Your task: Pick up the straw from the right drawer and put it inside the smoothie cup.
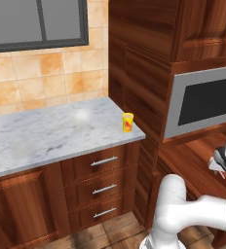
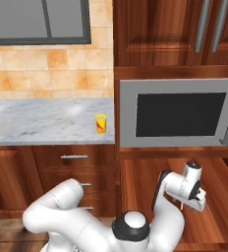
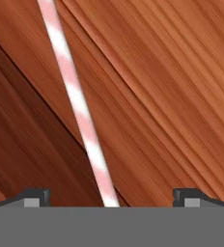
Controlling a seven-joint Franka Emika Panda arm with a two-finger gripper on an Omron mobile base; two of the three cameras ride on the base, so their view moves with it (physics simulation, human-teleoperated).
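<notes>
The gripper [image 3: 112,198] hangs wide open and empty, low over the right drawer [image 3: 172,96], with the straw [image 3: 77,103] lying on the wood between its tips. It should descend straight and close centred across the thin straw. The smoothie cup [image 1: 128,122] waits on the tabletop [image 1: 47,131].

No readable text or labels anywhere

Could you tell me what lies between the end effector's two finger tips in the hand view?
The straw runs between the open end effector tips, lying on the right drawer wood; nothing else sits there, as the hand view shows.
</notes>
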